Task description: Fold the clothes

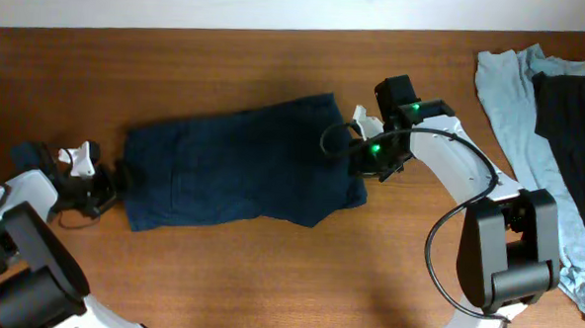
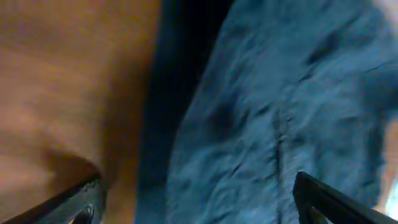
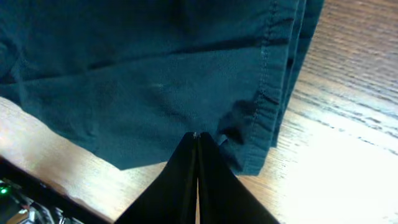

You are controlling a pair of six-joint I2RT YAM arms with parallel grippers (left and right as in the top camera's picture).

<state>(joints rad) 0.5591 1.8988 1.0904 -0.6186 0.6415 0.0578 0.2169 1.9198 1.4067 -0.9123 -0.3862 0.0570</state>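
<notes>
- My left gripper (image 2: pixel 199 196) stood released, fingers (image 2: pixel 84 199) spread wide, low over the left end of the dark navy garment (image 2: pixel 280 112); one finger was over bare wooden table (image 2: pixel 68 93), the other over cloth.
- My right gripper (image 3: pixel 197 135) was clenched, jaws pressed flat together at the navy garment's stitched hem (image 3: pixel 264 81). The cloth puckered just beside the tips, but I logged it as empty, just above the fabric.
- From overhead, the navy garment (image 1: pixel 238 162) lay spread across mid-table, left gripper (image 1: pixel 109 184) at its left edge, right gripper (image 1: pixel 357 165) at its right.
- Far right, well apart: a pale grey-blue garment (image 1: pixel 508 104), and a black garment (image 1: pixel 576 127) lying on it.
</notes>
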